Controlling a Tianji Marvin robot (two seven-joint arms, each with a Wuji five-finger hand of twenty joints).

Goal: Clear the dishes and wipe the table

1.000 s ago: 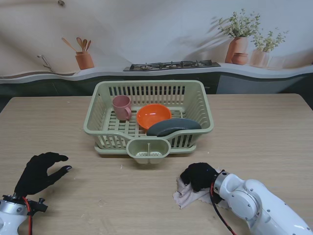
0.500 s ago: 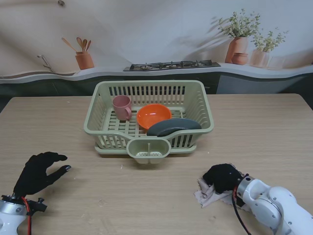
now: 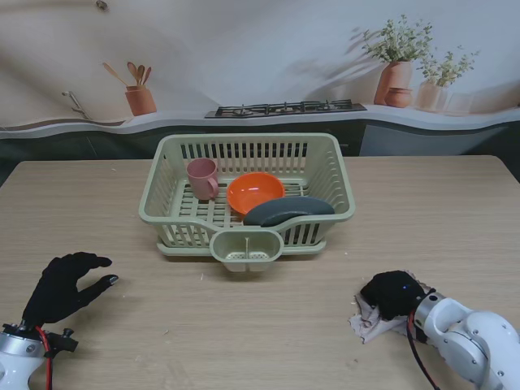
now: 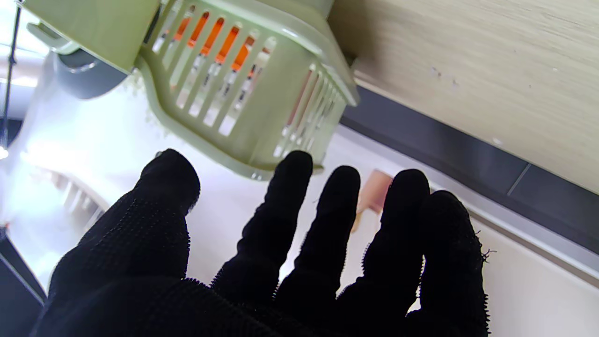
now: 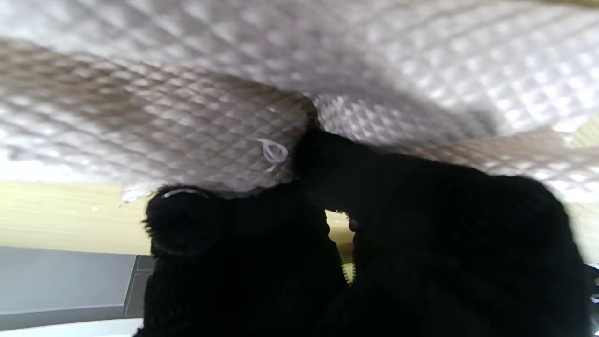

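Crumpled pale cloth (image 3: 371, 318), dishes in rack (image 3: 166, 213)

A wooden table (image 3: 97, 203) fronts a printed kitchen backdrop (image 3: 244, 49) — stove top (image 3: 284, 107), utensil pot (image 3: 140, 99), potted plants (image 3: 398, 69) — evenly lit.

The right robot hand (image 3: 393, 293), clenched on the crumpled pale waffle-weave cloth (image 3: 371, 321), dragged it along the wooden table's (image 3: 455, 219) near edge toward the right corner.
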